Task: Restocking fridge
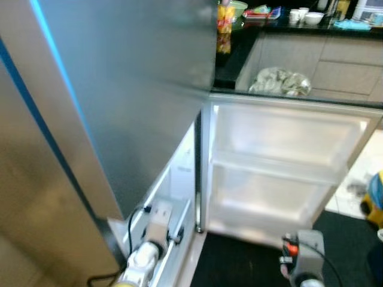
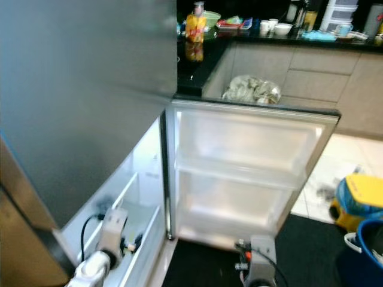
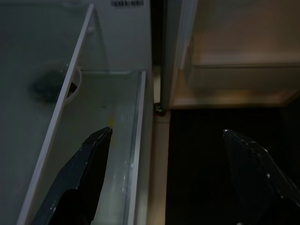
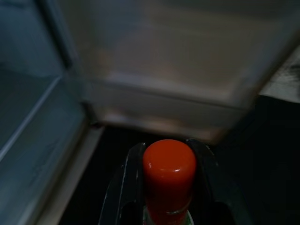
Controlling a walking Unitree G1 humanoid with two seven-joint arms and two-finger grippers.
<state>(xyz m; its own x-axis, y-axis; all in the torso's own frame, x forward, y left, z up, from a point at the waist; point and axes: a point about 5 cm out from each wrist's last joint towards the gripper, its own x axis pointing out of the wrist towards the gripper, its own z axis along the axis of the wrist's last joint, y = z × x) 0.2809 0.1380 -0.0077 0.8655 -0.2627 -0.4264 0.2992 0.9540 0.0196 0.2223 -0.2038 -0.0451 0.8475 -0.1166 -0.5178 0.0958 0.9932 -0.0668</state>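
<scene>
Setting: a home kitchen, seen from in front of a tall steel-faced fridge (image 2: pixel 78 101) whose lower door (image 2: pixel 245 173) stands open, showing white moulded door shelves and a pale interior with a clear drawer (image 3: pixel 112 154). Behind it: a dark glossy countertop (image 2: pixel 203 57) over grey-beige cabinet fronts (image 2: pixel 311 75), carrying a yellow bottle (image 2: pixel 195 25), white cups and bowls (image 2: pixel 275 27), a green bowl and a tray of packets, with a crumpled plastic bag (image 2: pixel 251 89) lying near. Floor: pale tiles beside a dark mat (image 2: pixel 305 251), with yellow and blue containers (image 2: pixel 359 203) at the edge.
</scene>
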